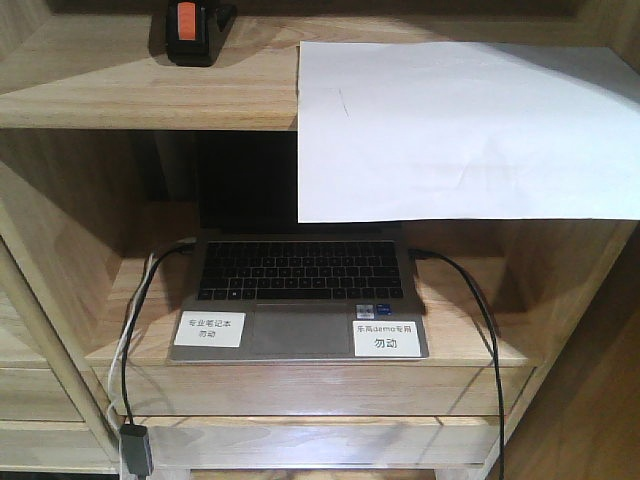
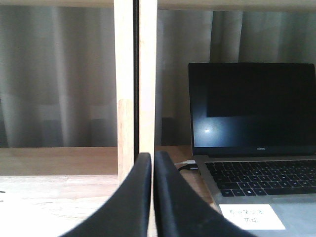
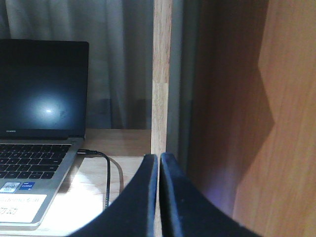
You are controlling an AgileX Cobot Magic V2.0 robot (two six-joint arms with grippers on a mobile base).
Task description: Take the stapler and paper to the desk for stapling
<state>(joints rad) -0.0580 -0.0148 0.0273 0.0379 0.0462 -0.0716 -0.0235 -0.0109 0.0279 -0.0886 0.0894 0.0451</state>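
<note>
Your upper shelf (image 1: 130,90) carries the stapler (image 1: 190,30) at eleven o'clock and the overhanging paper (image 1: 460,130) at two, the lower board (image 1: 470,335) the laptop (image 1: 300,300) at six.

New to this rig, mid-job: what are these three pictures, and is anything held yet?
It is a two-armed robot on a mobile base. The front view faces a wooden shelf unit: a black stapler and a white sheet of paper lie on the upper shelf, the paper overhanging its edge above an open laptop. The other two pictures come from wrist cameras; the dark curved shapes are the left fingers and right fingers, both closed, holding nothing.
</note>
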